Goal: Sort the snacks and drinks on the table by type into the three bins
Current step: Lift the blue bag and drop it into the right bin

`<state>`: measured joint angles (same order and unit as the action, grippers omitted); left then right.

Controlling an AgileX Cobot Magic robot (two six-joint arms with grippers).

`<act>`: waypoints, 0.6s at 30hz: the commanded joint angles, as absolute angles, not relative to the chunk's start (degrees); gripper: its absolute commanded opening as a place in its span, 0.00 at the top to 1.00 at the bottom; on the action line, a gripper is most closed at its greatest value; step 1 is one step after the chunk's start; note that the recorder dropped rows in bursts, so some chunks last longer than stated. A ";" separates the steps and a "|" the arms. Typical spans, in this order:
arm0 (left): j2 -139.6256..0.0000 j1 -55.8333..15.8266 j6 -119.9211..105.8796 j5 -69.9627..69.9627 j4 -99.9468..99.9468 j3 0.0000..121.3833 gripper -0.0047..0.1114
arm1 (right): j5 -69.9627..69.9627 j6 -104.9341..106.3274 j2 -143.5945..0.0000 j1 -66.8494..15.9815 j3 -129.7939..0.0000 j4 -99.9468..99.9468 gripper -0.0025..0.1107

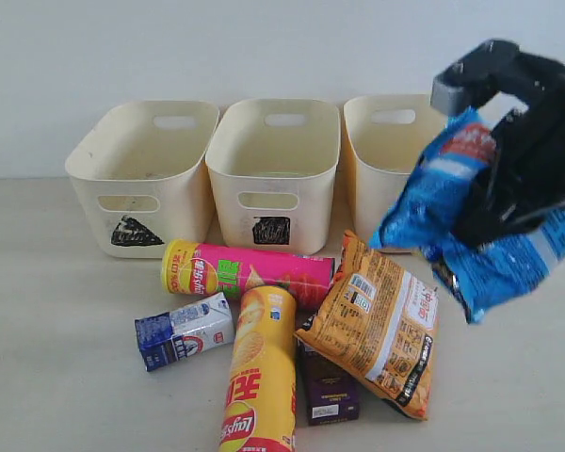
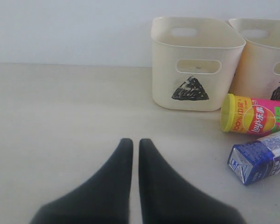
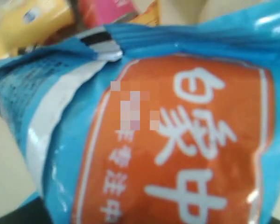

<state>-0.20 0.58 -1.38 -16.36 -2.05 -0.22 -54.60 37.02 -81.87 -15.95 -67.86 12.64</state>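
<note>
**Item: blue bag** point(image 1: 471, 226), crinkly, snack. It is hanging in the air at the right of the scene, clear of the table point(image 1: 56, 377). Its long axis is slanting from upper left down to lower right.

**Holder: right gripper** point(image 1: 508, 188). Its fingers are pinching the bag about midway, partly closed on the foil. The fingertips themselves are hiding behind the bag, which is filling most of the right wrist view.

**Destination, judged: right bin** point(image 1: 381, 179). It is sitting just behind and to the left of the bag, with its mouth opening upward and its mark hiding behind the bag. The right arm is much the nearer.

**Clearance:** the bag's upper left corner is overlapping the bin's near rim in the exterior view. The slanting length is likely asking for a lift and a turn before lowering. An orange bag point(image 1: 381, 325) is lying directly below, and bare table is lying to the right.

**Idle: left gripper** point(image 2: 135, 142). It is fully closed, holding nothing, and hovering over bare table well left of the triangle bin point(image 2: 196, 65).
</note>
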 commanded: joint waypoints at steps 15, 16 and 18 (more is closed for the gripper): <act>0.00 0.87 -1.10 -15.96 -2.10 0.00 0.93 | -18.51 15.32 -110.05 -10.61 -95.67 5.83 0.98; 0.00 0.87 -1.10 -15.96 -2.10 0.00 0.93 | -18.51 14.89 -112.90 -9.97 -98.56 5.94 0.98; 0.00 0.87 -1.10 -15.96 -2.10 0.00 0.93 | -18.51 14.89 -116.52 -9.71 -101.35 6.12 0.98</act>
<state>-0.20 0.58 -1.38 -16.36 -2.05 -0.22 -19.89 15.45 -112.59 -10.57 -97.41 6.36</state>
